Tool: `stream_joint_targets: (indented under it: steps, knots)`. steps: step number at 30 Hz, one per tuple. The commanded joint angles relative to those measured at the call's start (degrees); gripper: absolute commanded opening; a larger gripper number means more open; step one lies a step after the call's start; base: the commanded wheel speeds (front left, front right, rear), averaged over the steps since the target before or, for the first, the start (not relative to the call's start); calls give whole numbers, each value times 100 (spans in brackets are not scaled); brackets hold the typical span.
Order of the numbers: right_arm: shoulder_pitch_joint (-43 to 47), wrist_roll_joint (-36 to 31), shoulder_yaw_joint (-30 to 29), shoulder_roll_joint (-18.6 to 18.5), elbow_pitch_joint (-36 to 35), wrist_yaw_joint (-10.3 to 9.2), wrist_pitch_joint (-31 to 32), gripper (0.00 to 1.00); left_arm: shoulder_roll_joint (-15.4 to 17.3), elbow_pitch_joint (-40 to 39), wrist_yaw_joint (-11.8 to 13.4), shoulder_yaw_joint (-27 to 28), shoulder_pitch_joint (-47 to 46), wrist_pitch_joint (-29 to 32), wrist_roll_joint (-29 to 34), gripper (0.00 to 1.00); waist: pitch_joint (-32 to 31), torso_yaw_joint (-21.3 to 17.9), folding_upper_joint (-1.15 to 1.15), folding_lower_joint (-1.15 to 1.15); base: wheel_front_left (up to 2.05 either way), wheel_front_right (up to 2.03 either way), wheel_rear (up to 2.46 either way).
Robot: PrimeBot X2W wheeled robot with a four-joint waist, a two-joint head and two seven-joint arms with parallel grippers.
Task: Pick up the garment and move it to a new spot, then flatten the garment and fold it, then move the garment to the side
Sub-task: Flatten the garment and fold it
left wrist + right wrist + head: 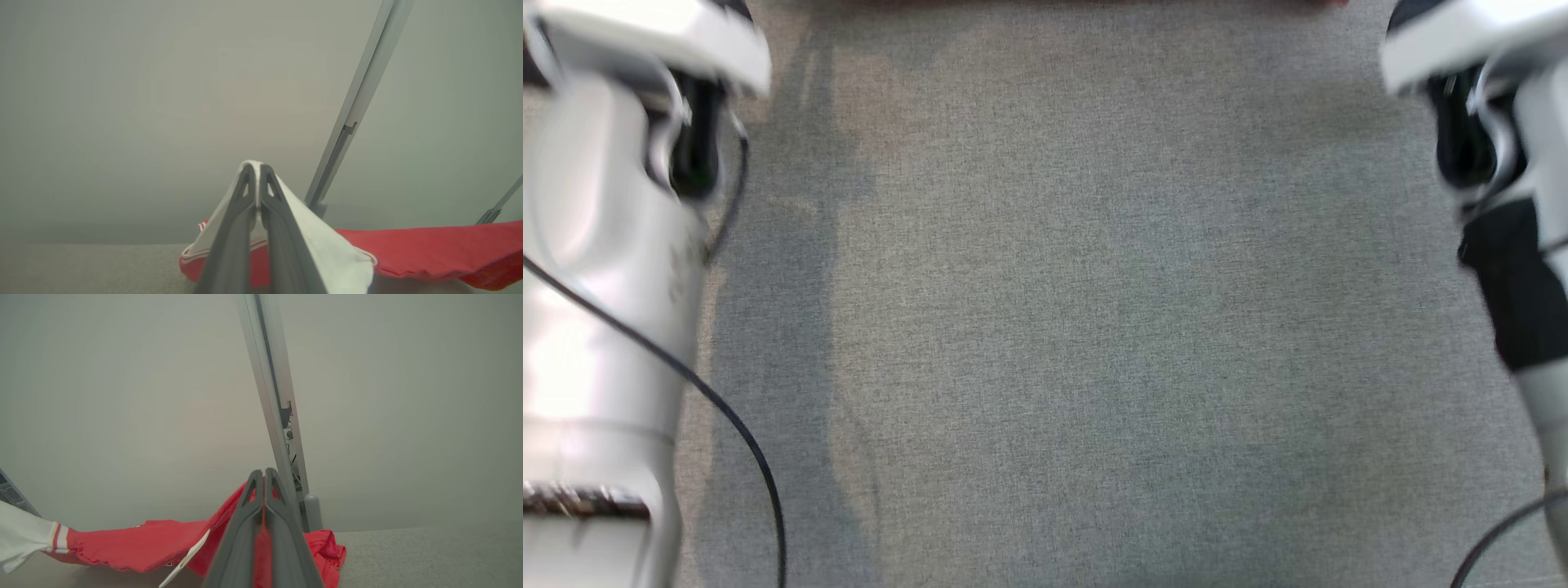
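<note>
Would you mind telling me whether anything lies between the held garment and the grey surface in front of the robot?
Nothing visible does. The left gripper and right gripper both have their jaws shut on the red and white garment, and the grey surface ahead has nothing on it.

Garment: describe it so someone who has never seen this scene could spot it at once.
Over the grey work surface, near a metal post, the garment sags between the left gripper and right gripper, each shut on it. Amid pale grey surroundings it alone is red cloth with white sections and striped trim.
</note>
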Motion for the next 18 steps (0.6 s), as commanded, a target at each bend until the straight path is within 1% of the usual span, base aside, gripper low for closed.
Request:
stream_joint_targets:
  steps: [1, 3, 7, 13, 14, 15, 18]
  knots:
    - [396, 184, 24, -88, -176, -2, -31, 0, -36, -147, -27, 109, 406, -14, -49, 0, -45, 15, 0, 0, 0, 0, 0]
    - [844, 301, 179, -127, -335, -2, -31, 0, -60, -387, -29, 247, 837, -14, -91, 0, -95, 11, 0, 0, 0, 0, 0]
    - [1682, 511, 221, -174, -742, -2, -31, 0, -71, -926, -31, 545, 1771, -14, -31, 0, -284, -21, 0, 0, 0, 0, 0]
    - [2945, 652, 30, -181, -1310, -2, -31, 0, -104, -1908, -26, 938, 3311, -15, 141, 0, -719, -34, 0, 0, 0, 0, 0]
    - [3149, 675, -67, -182, -1414, -2, -32, 0, -109, -2106, -26, 975, 3550, -15, 181, 0, -782, -26, 0, 0, 0, 0, 0]
    - [3149, 675, -67, -182, -1414, -2, -32, 0, -109, -2106, -26, 975, 3550, -15, 181, 0, -782, -26, 0, 0, 0, 0, 0]
    - [3755, 632, -154, -159, -1669, -2, -31, 0, -117, -2649, 37, 1013, 4338, -15, 267, 0, -1025, -10, 0, 0, 0, 0, 0]
